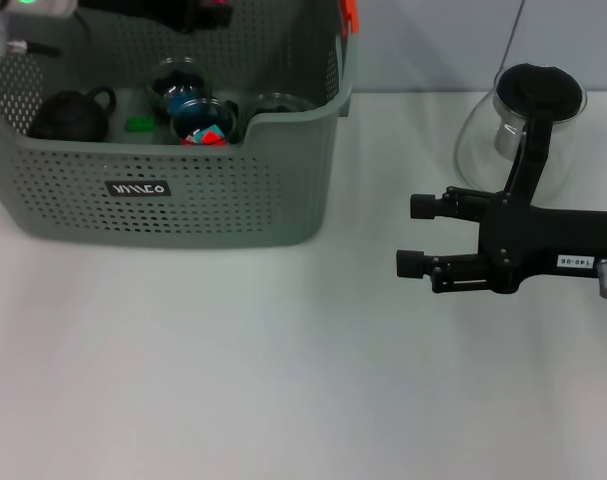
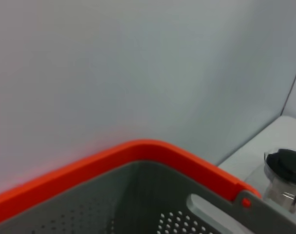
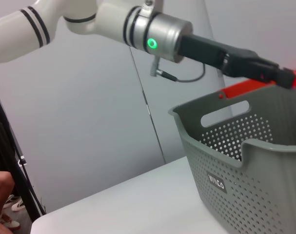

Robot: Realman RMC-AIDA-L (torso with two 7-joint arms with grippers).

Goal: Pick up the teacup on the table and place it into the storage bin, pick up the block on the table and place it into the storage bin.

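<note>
Black right end effector (image 1: 415, 235), white-labelled body.

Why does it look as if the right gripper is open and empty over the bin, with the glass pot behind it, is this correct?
Not quite. The right gripper is open and empty, with the glass pot behind it, but it hangs over the bare table, to the right of the bin, not over it. The head view shows this.

Matt perforated plastic storage bin (image 1: 183, 200)

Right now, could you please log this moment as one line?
left pincer: above storage bin | right pincer: open, empty, over table | glassware in bin
</note>
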